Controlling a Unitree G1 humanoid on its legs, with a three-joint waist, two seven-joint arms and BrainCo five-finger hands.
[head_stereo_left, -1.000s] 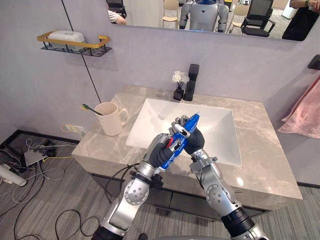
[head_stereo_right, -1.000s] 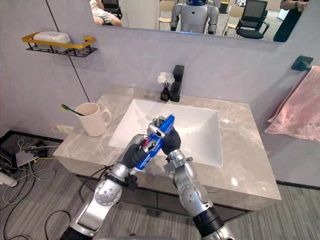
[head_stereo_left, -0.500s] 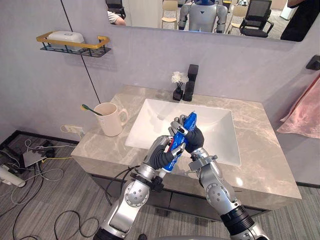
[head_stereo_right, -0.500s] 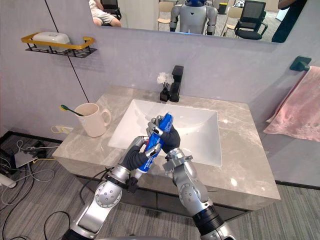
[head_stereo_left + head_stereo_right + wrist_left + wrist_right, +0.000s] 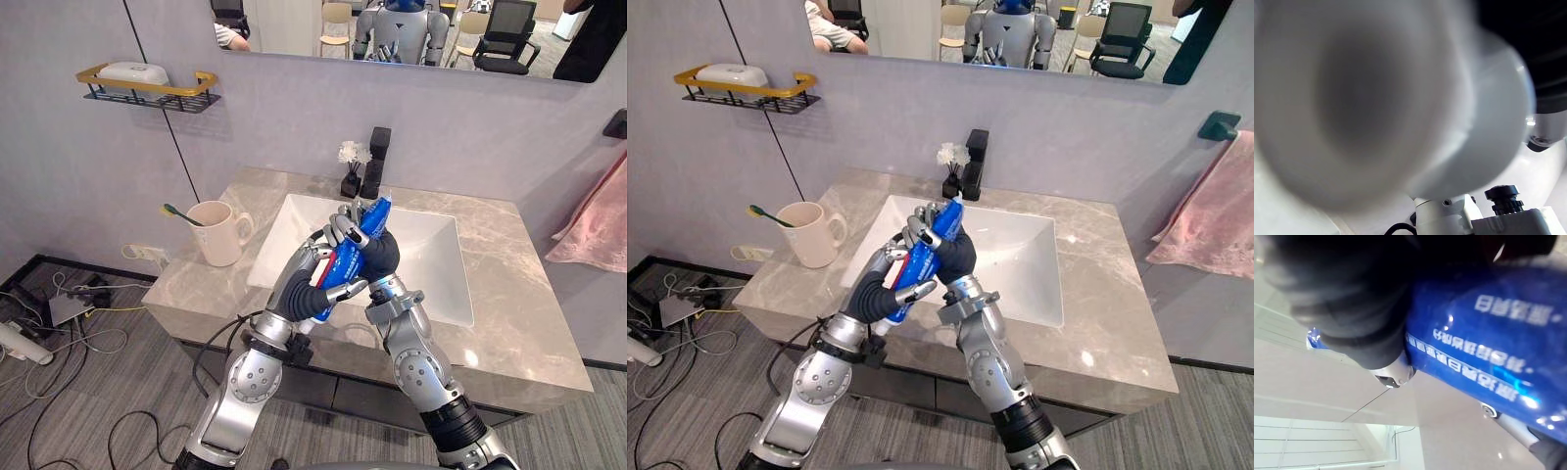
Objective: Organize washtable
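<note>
Left hand (image 5: 306, 290) fingers (image 5: 346, 288): spread open beside the lower part of the toothpaste tube (image 5: 353, 245).
Right hand (image 5: 380, 259) fingers (image 5: 338, 229): wrapped over the tube's upper part, clamped on it.
Hands: close together around the tube.
Toothpaste tube: blue with red and white, tilted, held in the air above the front of the sink (image 5: 423, 247).
Sink: white basin set in the grey marble tabletop (image 5: 509, 294).
Faucet (image 5: 375, 162): black, behind the basin, with a small vase of white flowers (image 5: 350, 168) just beside it.
Mug (image 5: 217, 233): cream, on the tabletop's left end, with a toothbrush (image 5: 176, 212) leaning in it.
Wall: gold-rimmed shelf (image 5: 147, 86) at upper left.
</note>
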